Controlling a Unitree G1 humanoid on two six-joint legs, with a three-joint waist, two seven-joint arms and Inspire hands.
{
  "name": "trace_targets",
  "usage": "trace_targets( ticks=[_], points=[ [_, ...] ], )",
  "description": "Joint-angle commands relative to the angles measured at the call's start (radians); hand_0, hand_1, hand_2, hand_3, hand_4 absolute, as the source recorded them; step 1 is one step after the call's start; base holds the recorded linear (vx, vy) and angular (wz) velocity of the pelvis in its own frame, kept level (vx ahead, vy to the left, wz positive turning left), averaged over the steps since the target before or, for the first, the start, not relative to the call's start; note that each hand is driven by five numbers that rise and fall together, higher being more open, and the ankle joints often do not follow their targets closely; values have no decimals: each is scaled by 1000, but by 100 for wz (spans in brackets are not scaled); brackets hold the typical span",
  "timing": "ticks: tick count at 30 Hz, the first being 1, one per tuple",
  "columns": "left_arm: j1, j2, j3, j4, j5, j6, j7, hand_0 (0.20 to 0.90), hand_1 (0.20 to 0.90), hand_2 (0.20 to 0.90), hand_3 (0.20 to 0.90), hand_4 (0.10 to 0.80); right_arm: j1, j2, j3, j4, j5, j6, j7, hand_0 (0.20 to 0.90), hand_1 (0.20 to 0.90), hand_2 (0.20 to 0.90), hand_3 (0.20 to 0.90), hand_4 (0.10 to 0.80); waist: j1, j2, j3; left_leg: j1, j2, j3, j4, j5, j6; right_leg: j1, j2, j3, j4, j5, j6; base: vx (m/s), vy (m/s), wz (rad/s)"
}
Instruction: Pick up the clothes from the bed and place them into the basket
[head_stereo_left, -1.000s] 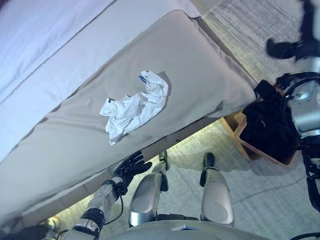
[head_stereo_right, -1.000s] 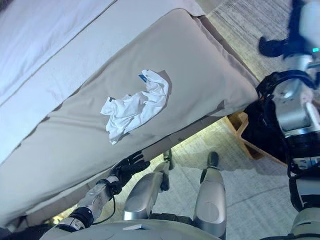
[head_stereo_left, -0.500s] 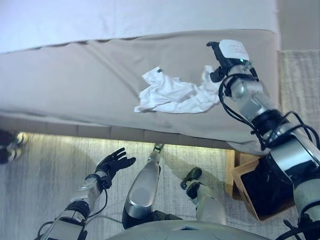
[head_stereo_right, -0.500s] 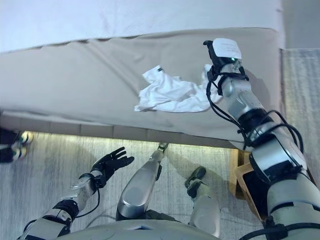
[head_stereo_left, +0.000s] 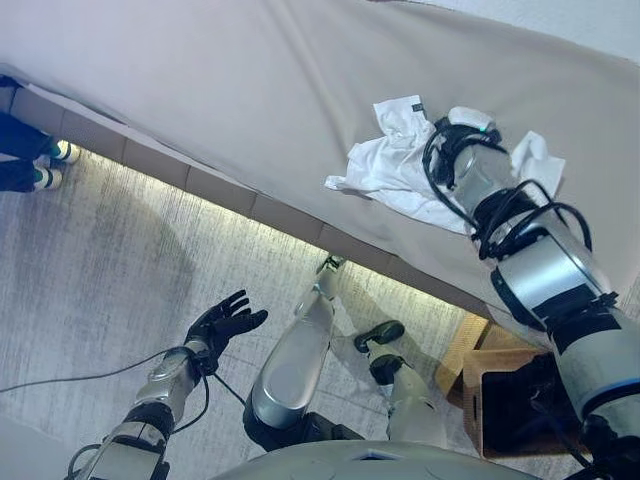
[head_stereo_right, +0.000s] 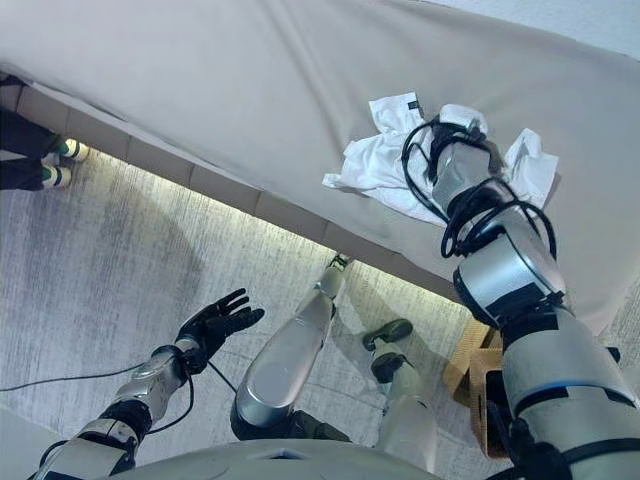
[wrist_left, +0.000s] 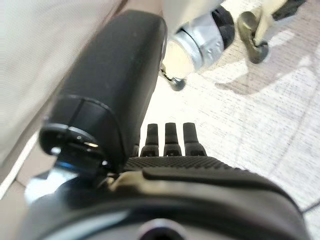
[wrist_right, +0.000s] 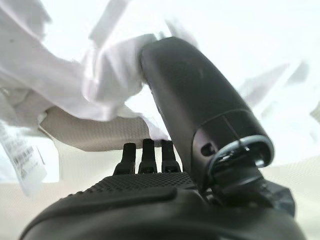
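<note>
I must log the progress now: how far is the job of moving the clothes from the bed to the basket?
Dark cloth already fills the basket by the bed's corner. In hand now: the right hand is down on the white garment, its thumb against the cloth, but the garment lies on the bed, not lifted. The left hand hangs open over the floor. Left: grip, lift, carry to the basket.

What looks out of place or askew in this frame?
Only the white garment, lying crumpled on the bed with the right hand on it. The left hand hangs open over the floor. The basket stands upright.
</note>
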Motion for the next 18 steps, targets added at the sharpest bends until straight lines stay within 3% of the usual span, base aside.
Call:
trace_targets(
  ticks=[1,2,3,5,9,11,12,14,18],
  points=[
    [46,39,-21,-30,-24,-40,-23,900,900,900,900,800,45,-2,21,16,50,38,73,900,900,900,900,800,40,-4,20,-45,-20,62,31,-92,56,10,16,-42,4,36,-3,14,-110,15],
    [44,40,-27,-37,-22,-40,-20,900,900,900,900,800,42,1,14,23,58,24,61,900,900,900,900,800,42,-6,20,-51,-20,58,30,-90,55,6,20,-44,2,36,-2,13,-108,18],
    [44,40,-32,-43,-19,-41,-17,900,900,900,900,800,41,5,7,23,86,6,20,571,571,571,516,416,44,-8,20,-54,-20,53,28,-90,53,3,25,-46,0,38,0,15,-96,16],
    [45,36,-42,-52,-20,-42,-8,900,900,900,900,800,29,12,-7,-2,163,-30,-89,300,300,300,200,100,38,-10,20,-57,-18,48,28,-92,51,-7,33,-40,-3,41,3,12,-65,12],
    [64,18,-50,-37,-28,-68,16,900,900,900,900,800,7,24,-67,-197,354,-193,-405,300,300,300,200,100,0,-25,20,-41,3,60,24,-102,44,-11,53,0,-22,51,4,-18,-25,-6],
    [70,13,-46,-32,-29,-75,22,900,900,900,900,800,11,24,-76,-251,371,-200,-442,300,300,300,200,100,-7,-30,20,-33,9,66,22,-105,42,-8,58,9,-27,53,4,-27,-8,-16],
    [88,-12,-17,-6,-27,-91,44,900,900,900,900,800,44,24,-146,-485,366,-296,-618,300,300,300,200,100,-47,-49,20,9,25,88,15,-120,38,12,73,50,-38,49,1,-35,-7,-29],
    [92,-25,7,19,-21,-95,57,900,900,900,900,800,90,18,-218,-641,328,-364,-699,300,300,300,200,100,-76,-64,20,59,34,111,3,-133,38,49,87,89,-65,48,-1,-34,-25,-40],
    [93,-33,45,75,18,-78,63,900,900,900,900,800,146,-16,-307,-899,257,-360,-779,300,300,300,200,100,-117,-78,10,192,38,147,-28,-155,39,158,105,150,-123,40,-4,46,-31,-50]
  ],
)
